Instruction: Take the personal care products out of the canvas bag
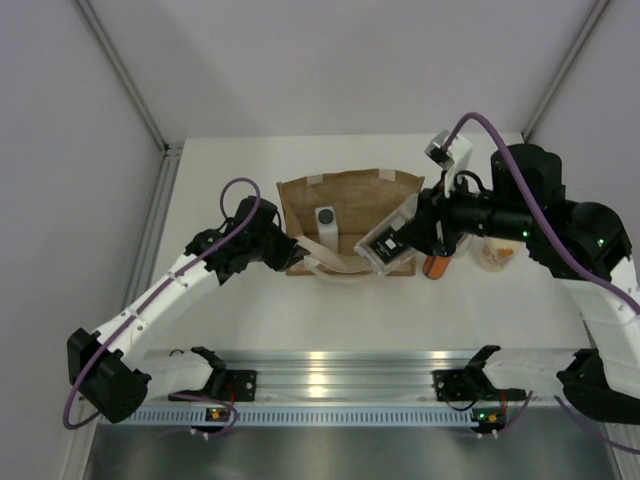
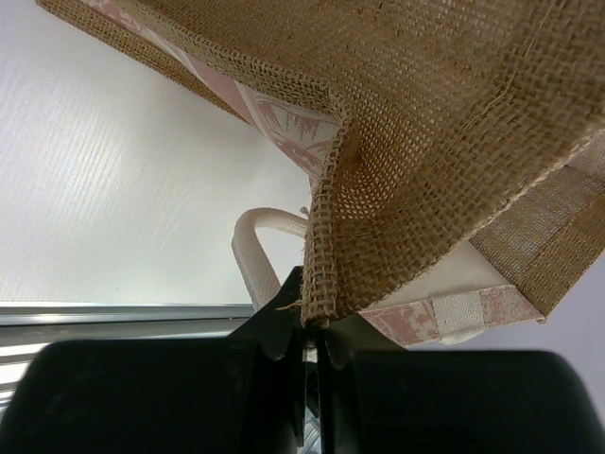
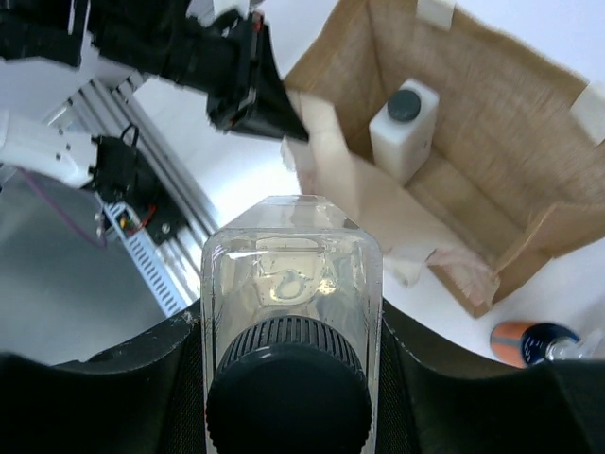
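Noted in right gripper (image 3: 288, 374), jaws part-open and clamped on it: clear bottle (image 3: 288, 274), smooth hard plastic, squarish shoulders, ribbed dark cap toward the wrist, long axis laid along the fingers, tilted over the near right corner of canvas bag (image 1: 345, 195). Bare table (image 1: 300, 310) is found to its right, by orange bottle (image 1: 436, 265). Coarse woven rim is pinched by left gripper (image 2: 309, 336), fully closed. White squarish bottle (image 3: 405, 128) is seen upright inside

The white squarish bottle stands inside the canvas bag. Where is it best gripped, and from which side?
Grip the white squarish bottle across its flat sides just under the dark cap, coming straight down through the open mouth of the canvas bag. It stands upright, cap up, with bag walls all around, so only the top is likely reachable.
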